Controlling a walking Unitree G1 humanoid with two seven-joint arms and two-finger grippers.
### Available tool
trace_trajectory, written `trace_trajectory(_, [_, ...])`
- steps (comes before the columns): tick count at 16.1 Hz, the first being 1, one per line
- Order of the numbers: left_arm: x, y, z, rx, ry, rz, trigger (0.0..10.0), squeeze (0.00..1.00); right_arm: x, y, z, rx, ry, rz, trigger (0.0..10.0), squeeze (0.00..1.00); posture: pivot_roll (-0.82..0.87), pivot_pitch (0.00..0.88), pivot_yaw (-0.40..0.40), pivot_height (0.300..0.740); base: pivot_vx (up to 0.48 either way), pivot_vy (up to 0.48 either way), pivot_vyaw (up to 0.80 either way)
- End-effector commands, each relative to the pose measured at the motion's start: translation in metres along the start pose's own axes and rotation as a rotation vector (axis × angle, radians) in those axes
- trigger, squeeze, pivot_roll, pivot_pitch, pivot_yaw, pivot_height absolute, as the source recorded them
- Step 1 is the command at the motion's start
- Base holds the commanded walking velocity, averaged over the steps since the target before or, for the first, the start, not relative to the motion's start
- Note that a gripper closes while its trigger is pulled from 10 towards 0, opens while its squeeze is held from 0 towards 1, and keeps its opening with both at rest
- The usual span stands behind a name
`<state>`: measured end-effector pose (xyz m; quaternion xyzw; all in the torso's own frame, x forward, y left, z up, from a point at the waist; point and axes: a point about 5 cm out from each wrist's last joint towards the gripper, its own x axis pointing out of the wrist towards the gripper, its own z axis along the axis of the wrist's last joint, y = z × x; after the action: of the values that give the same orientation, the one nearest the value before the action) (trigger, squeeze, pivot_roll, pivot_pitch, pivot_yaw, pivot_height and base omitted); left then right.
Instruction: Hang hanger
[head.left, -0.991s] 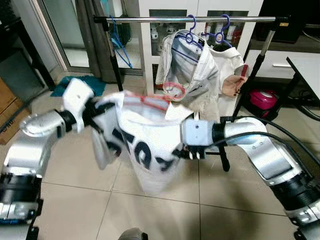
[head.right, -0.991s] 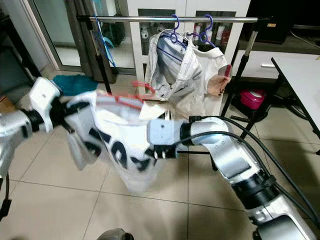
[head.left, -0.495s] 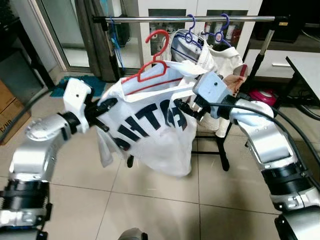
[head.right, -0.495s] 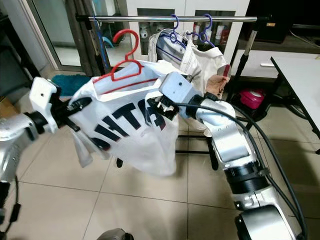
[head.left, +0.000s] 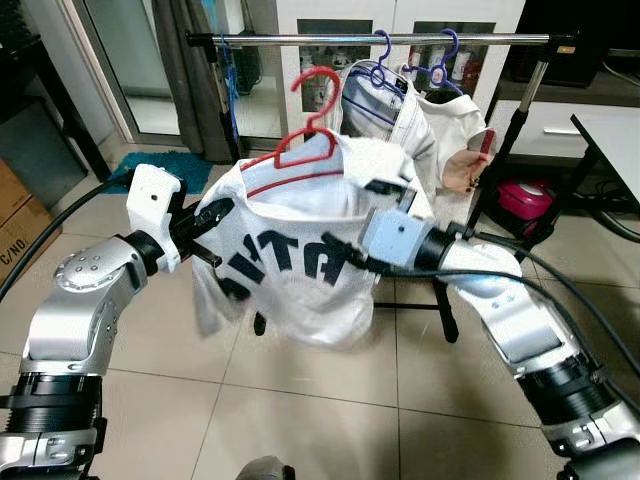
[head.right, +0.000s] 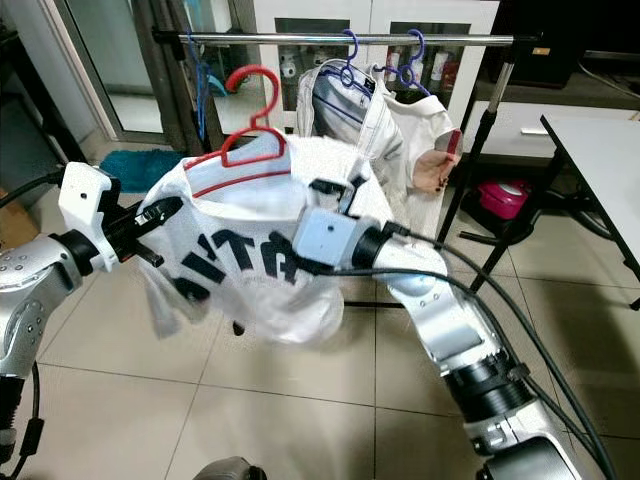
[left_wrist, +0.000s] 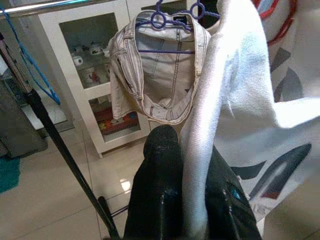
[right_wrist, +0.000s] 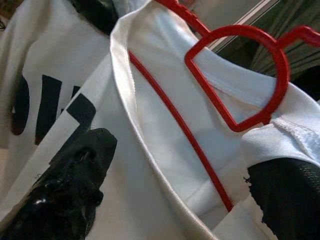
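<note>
Left wrist view: left gripper (left_wrist: 192, 200) pinches white shirt (left_wrist: 240, 100) fabric

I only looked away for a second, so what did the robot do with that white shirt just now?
It lifted the white T-shirt on its red hanger from a low, crumpled bundle, so the hook now stands upright just below the rail. The right gripper rose. The left gripper kept its pinch on the cloth. The clothes already hanging stayed put.
</note>
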<state>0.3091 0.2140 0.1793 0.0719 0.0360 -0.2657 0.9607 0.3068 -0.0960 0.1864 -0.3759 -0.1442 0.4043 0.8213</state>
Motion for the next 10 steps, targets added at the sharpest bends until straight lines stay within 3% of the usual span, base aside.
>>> trace_trajectory(1, [-0.002, 0.002, 0.009, 0.042, -0.02, 0.003, 0.0, 0.0, 0.0, -0.002, 0.0, 0.016, -0.005, 0.011, 3.9, 0.0, 0.0, 0.0, 0.063, 0.74, 0.0, 0.0, 0.0])
trace_trajectory(2, [-0.002, 0.002, 0.01, 0.043, -0.02, 0.005, 0.0, 0.0, -0.001, -0.001, 0.0, 0.045, -0.019, 0.034, 0.0, 0.0, 0.0, 0.0, 0.06, 0.74, 0.0, 0.0, 0.0])
trace_trajectory(6, [-0.003, 0.002, 0.009, 0.049, -0.019, 0.015, 0.0, 0.0, 0.001, 0.014, 0.013, 0.083, -0.133, 0.131, 0.0, 0.0, 0.0, 0.0, 0.06, 0.74, 0.0, 0.0, 0.0])
trace_trajectory(7, [-0.003, 0.001, 0.009, 0.051, -0.019, 0.015, 0.0, 0.0, 0.001, 0.016, 0.015, 0.081, -0.14, 0.146, 6.1, 0.0, 0.0, 0.0, 0.059, 0.74, 0.0, 0.0, 0.0])
trace_trajectory(8, [-0.002, 0.0, 0.008, 0.056, -0.017, 0.01, 0.0, 0.0, 0.0, 0.017, 0.012, 0.075, -0.121, 0.143, 10.0, 0.0, 0.0, 0.0, 0.059, 0.74, 0.0, 0.0, 0.0])
trace_trajectory(9, [-0.002, -0.001, 0.008, 0.057, -0.015, 0.006, 0.0, 0.0, 0.0, 0.016, 0.009, 0.088, -0.108, 0.132, 10.0, 0.75, 0.0, 0.0, 0.06, 0.74, 0.0, 0.0, 0.0])
trace_trajectory(10, [-0.002, -0.002, 0.007, 0.056, -0.016, 0.004, 0.0, 0.0, -0.001, 0.013, 0.007, 0.092, -0.101, 0.119, 10.0, 1.0, 0.0, 0.0, 0.061, 0.74, 0.0, 0.0, 0.0])
